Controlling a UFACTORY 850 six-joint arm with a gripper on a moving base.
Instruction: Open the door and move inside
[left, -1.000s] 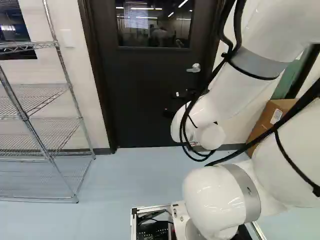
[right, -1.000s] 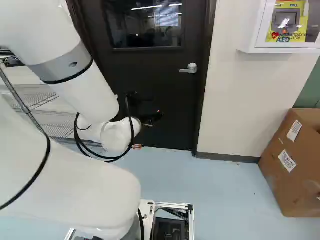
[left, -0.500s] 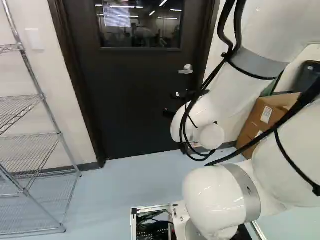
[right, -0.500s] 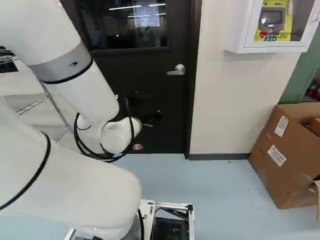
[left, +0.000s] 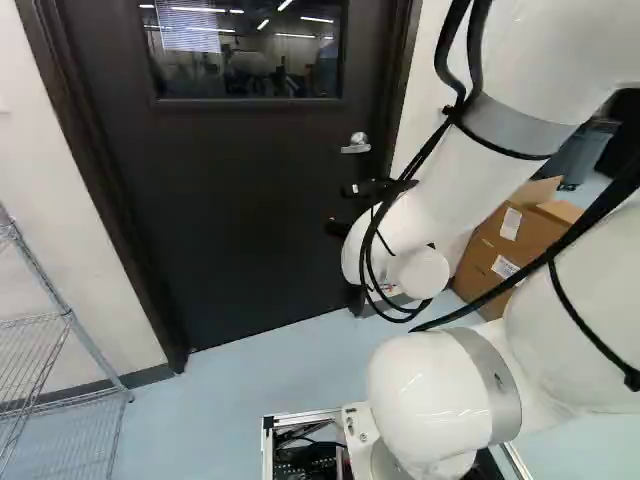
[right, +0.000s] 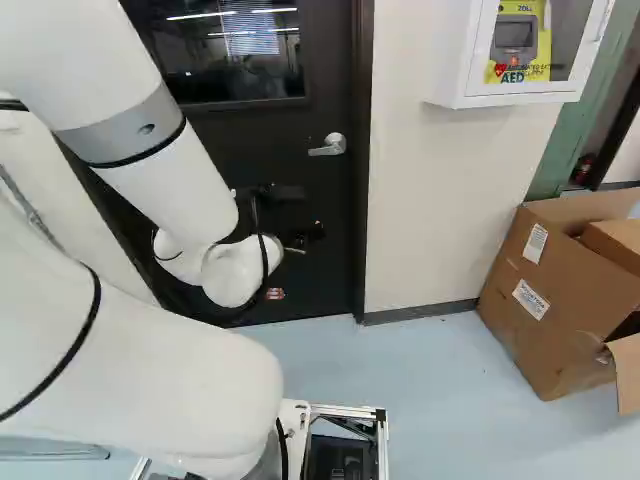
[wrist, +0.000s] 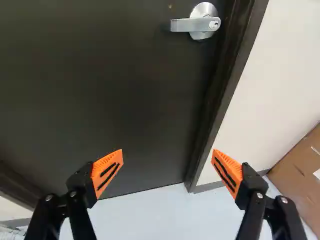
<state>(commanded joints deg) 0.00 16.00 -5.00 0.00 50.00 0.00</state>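
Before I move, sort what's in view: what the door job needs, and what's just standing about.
For the job:
- door
- door handle
- my jaws, apart and empty

Just standing about:
- wire shelf
- cardboard box
- white wall cabinet

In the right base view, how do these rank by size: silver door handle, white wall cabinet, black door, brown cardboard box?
Black door, partly hidden by the white arm
Brown cardboard box
White wall cabinet
Silver door handle

Orange-padded fingers (wrist: 108, 171) spread wide apart.
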